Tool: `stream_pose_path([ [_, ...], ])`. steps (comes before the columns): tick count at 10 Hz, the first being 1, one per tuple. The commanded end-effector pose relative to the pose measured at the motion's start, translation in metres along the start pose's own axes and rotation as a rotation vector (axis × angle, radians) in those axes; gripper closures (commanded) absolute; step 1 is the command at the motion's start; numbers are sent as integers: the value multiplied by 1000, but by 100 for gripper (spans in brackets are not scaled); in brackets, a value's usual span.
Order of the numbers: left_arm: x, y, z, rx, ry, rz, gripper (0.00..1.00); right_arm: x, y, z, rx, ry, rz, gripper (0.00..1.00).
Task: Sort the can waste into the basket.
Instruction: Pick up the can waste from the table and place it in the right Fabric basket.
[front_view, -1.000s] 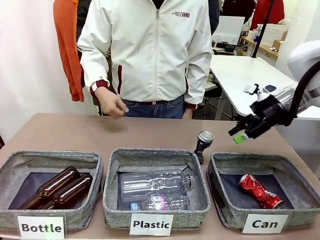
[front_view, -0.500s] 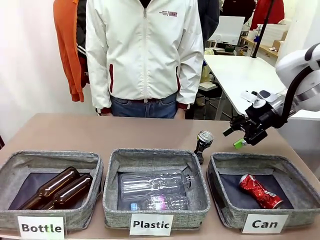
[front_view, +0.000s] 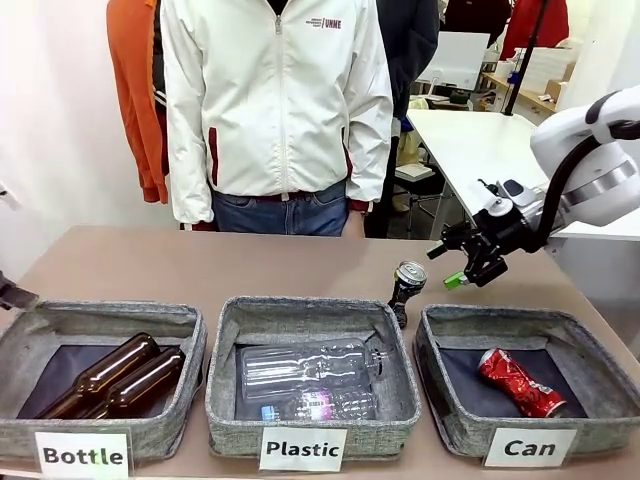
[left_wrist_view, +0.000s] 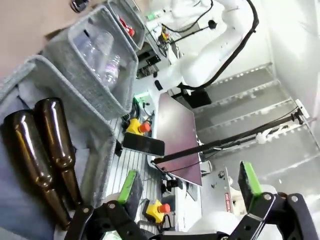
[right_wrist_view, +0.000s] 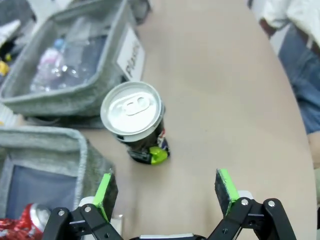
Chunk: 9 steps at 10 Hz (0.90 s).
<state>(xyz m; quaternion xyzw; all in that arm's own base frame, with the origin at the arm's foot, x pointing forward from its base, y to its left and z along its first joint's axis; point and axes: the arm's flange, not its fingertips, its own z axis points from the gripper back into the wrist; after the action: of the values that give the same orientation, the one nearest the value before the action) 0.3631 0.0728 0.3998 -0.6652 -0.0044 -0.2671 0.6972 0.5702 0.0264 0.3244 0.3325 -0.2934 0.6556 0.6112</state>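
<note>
ahead of the right gripper's (right_wrist_view: 167, 194) spread fingers stands a dented dark can (right_wrist_view: 135, 120), silver-topped.

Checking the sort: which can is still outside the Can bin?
The dark can, silver top, upright on the table between the Plastic bin and Can bin. The red can already lies inside the Can bin.
</note>
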Motion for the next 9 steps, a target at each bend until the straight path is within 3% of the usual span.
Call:
stream_pose_path([
  [1, -4, -9, 20, 20, -40, -14, 0, -8, -17, -12, -5, 28, 90, 0],
  [6, -4, -9, 20, 20, -40, -14, 0, -16, -36, -44, 35, 70, 73, 0],
  [9, -4, -9, 20, 20, -40, -14, 0, -17, -25, -34, 18, 46, 71, 0],
])
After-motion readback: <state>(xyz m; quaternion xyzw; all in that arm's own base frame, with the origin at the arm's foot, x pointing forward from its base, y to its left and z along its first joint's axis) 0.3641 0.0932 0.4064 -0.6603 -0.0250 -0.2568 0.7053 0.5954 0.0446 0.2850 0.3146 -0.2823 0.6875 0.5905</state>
